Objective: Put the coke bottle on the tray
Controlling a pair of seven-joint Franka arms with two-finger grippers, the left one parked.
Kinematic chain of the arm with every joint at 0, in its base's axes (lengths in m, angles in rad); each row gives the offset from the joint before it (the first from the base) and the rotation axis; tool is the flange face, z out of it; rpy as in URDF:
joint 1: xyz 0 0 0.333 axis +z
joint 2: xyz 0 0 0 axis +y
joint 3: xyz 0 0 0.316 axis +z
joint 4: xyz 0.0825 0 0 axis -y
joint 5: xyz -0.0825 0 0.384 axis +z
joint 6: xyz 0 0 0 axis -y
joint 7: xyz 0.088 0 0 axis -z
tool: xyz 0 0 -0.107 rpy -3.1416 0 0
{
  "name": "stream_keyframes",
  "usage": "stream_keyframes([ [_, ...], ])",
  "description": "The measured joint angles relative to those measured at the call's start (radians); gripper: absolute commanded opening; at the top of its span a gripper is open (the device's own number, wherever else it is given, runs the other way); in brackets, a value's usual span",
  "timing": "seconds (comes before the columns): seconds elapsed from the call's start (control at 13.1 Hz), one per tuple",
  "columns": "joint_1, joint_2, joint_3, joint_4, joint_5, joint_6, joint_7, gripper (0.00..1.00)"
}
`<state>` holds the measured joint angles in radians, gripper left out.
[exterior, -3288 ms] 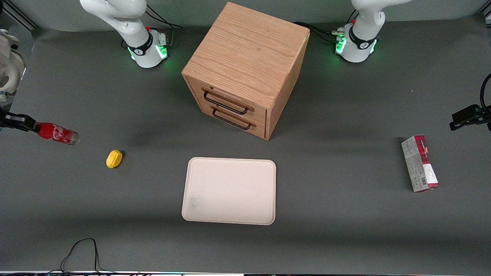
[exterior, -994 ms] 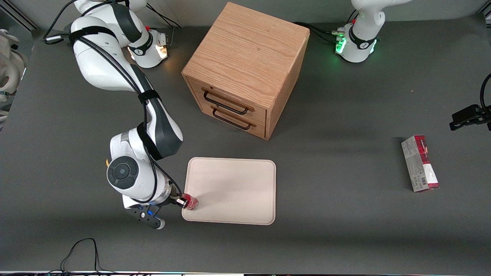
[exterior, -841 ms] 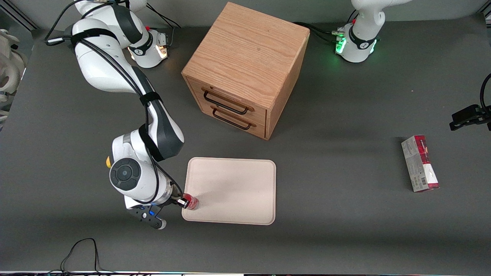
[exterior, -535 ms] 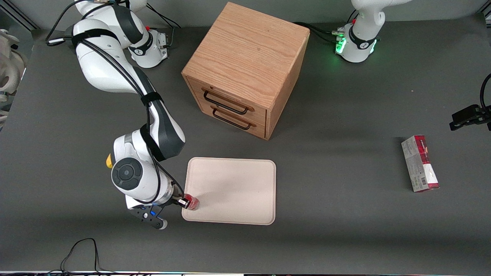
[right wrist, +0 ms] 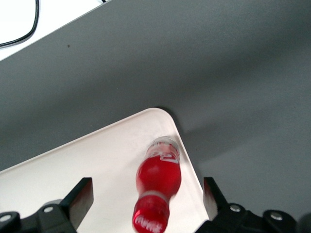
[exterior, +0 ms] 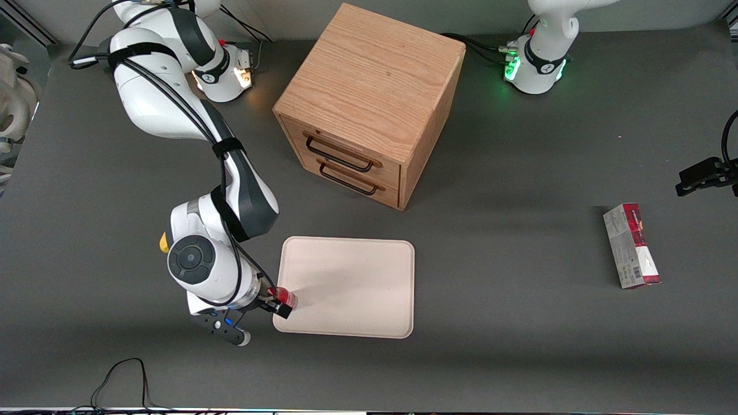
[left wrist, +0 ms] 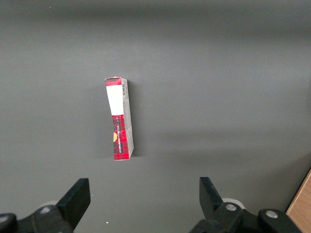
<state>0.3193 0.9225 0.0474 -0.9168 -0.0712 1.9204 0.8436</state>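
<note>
Front view, lower left of frame: gripper (exterior: 281,303) sits over the tray (exterior: 351,288) corner nearest the working arm, fingers spread wide. Coke bottle (exterior: 286,297) stands between them, untouched, base on tray just inside the rim. Wrist view confirms: bottle (right wrist: 158,187) loose betw. the open fingers, on tray (right wrist: 87,165).

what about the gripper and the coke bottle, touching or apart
Apart. The right wrist view shows the gripper open, clear of the coke bottle, a gap each side.
</note>
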Motion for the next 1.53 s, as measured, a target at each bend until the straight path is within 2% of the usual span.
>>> stream_keyframes([
  [0.31,0.0,-0.011,-0.002,0.021,-0.002,-0.081,0.0,1.0],
  [0.61,-0.024,-0.103,-0.011,0.002,-0.002,-0.244,-0.061,1.0],
  [0.92,-0.138,-0.331,-0.014,-0.225,0.053,-0.287,-0.307,1.0],
  [1.15,-0.216,-0.528,-0.021,-0.442,0.064,-0.294,-0.485,1.0],
  [1.53,-0.223,-0.824,-0.082,-0.744,0.066,-0.294,-0.676,1.0],
])
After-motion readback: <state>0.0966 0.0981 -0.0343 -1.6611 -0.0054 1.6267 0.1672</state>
